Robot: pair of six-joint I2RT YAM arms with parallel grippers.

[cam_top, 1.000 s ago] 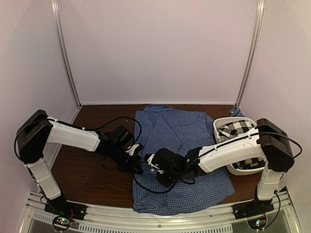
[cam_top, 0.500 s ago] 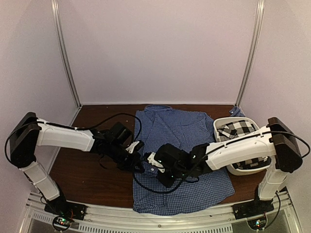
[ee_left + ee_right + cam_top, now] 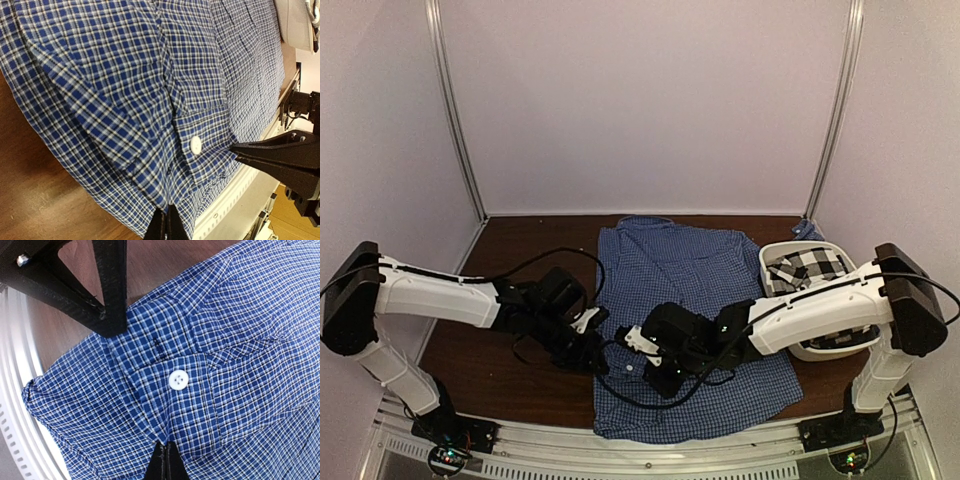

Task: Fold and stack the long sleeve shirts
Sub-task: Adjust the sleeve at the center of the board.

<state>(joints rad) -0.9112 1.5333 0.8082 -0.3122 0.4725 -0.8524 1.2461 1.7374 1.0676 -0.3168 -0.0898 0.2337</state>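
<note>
The blue gingham shirt (image 3: 690, 270) lies spread on the brown table, collar toward the back. Its cuff with a white button (image 3: 195, 144) shows in both wrist views. My left gripper (image 3: 603, 358) is shut on the blue cloth at the shirt's left edge (image 3: 165, 225). My right gripper (image 3: 633, 352) is shut on the cuff just below the button (image 3: 166, 462), close beside the left one. The left gripper's black finger (image 3: 100, 295) shows in the right wrist view. The black-and-white checked shirt (image 3: 810, 268) lies bunched in the tub.
A white plastic tub (image 3: 765, 270) stands at the right of the table. The aluminium rail (image 3: 620, 455) runs along the near edge, close under the shirt's hem. Bare wood (image 3: 500, 300) lies left of the shirt. White walls close in the back and sides.
Both grippers have moved a little toward the near edge, staying side by side at the shirt's left edge. The left arm has stretched out lower.
</note>
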